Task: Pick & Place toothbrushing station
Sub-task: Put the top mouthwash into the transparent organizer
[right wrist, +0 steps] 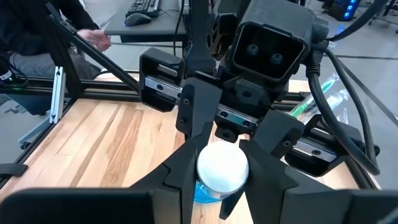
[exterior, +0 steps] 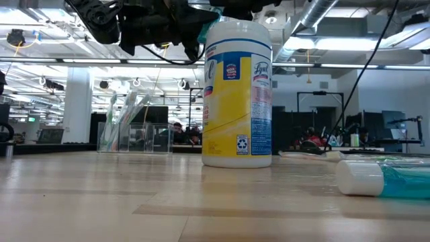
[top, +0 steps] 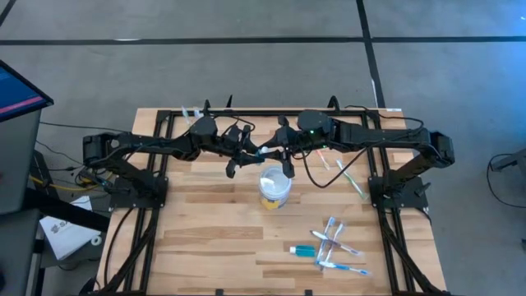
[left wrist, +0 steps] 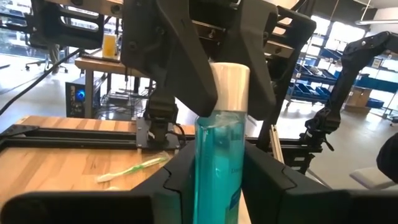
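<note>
The see-through organiser stand stands on its base at the table's far left, with no gripper near it. My two grippers meet above the table's middle, just beyond the yellow-banded tub. Between them is a teal see-through bottle with a white cap, lifted clear of the table. My left gripper is shut on the bottle's body. My right gripper faces it from the right and is shut on the cap end. My left gripper pinches the teal bottle's body between its two fingers, coming level from the table's left. The bottle runs along the fingers, cap end pointing away, clear of the table. My right gripper has a finger on each side of the white cap, coming level from the table's right. Its fingers lie along the bottle, end on.
The yellow-banded wipes tub stands just near of the grippers. A second teal tube and several toothbrushes lie at the near right. More toothbrushes lie right of the tub. A green toothbrush lies on the wood.
</note>
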`<state>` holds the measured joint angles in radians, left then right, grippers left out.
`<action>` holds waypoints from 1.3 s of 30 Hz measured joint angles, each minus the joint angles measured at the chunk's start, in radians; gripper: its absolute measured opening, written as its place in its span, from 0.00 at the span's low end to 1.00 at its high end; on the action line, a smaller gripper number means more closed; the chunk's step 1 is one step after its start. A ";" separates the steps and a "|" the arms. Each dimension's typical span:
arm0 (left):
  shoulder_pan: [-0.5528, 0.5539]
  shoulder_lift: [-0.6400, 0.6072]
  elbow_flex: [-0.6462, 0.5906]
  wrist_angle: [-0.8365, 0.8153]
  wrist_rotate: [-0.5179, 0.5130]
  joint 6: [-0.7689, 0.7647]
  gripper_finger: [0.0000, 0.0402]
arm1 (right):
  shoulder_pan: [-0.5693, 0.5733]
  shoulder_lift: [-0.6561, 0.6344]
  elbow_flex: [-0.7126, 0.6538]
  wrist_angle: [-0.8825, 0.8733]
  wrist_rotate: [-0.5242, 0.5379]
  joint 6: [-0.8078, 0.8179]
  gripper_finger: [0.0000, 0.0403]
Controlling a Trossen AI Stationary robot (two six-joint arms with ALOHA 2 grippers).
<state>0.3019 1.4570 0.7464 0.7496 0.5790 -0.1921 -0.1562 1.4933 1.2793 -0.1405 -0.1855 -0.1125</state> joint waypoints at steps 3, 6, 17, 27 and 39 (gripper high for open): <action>0.000 0.000 0.000 -0.002 -0.002 -0.005 0.23 | 0.000 0.000 0.000 -0.008 0.003 -0.004 0.27; 0.000 0.000 0.000 -0.001 -0.003 -0.007 0.23 | 0.000 0.000 0.000 -0.008 0.003 -0.004 0.27; 0.000 0.000 0.000 -0.014 -0.028 -0.002 0.23 | -0.005 -0.004 0.000 -0.036 0.007 -0.004 0.28; 0.000 0.000 -0.001 -0.020 -0.071 0.010 0.18 | -0.032 -0.019 -0.001 -0.084 0.003 -0.003 0.29; 0.005 -0.003 -0.014 -0.040 -0.165 0.013 0.18 | -0.052 -0.016 -0.001 -0.111 0.008 -0.003 0.29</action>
<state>0.3065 1.4544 0.7319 0.7097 0.4138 -0.1787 -0.2085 1.4778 1.2780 -0.2512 -0.1776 -0.1154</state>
